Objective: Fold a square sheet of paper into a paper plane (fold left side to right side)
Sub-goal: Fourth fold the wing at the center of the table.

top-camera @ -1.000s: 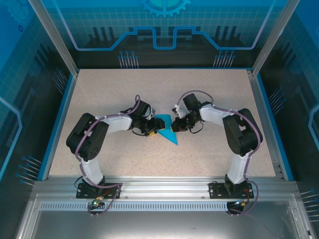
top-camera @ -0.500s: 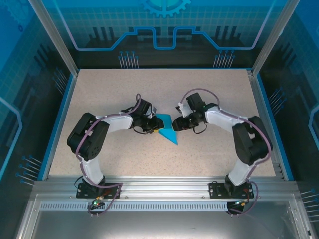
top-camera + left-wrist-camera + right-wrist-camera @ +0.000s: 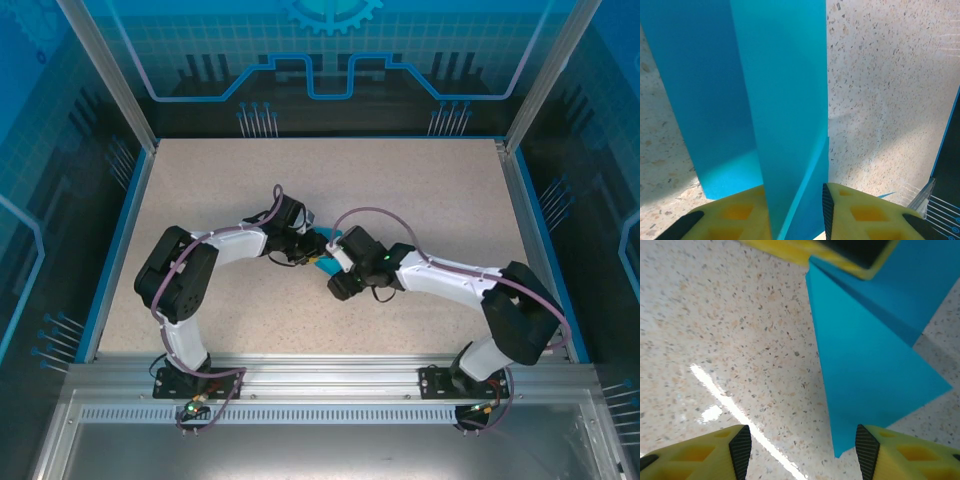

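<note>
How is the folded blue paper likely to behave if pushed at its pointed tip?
Probably light and floppy: the folded blue paper is thin and lies on the table. Its creased layers likely stiffen it a little. A tip push may buckle it rather than slide it, since the left gripper straddles it.

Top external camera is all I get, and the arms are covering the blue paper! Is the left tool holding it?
Observer: In the left wrist camera, the blue paper runs between the left tool's yellow fingers; I can't tell whether they squeeze it.
Operator: Is it folded yet?
Observer: Yes, that camera shows overlapping layers, with a crease slanting down between the fingers.
Operator: And the right tool?
Observer: Its wrist camera shows the right tool open over the table, the paper's sharp point lying between its fingers.
</note>
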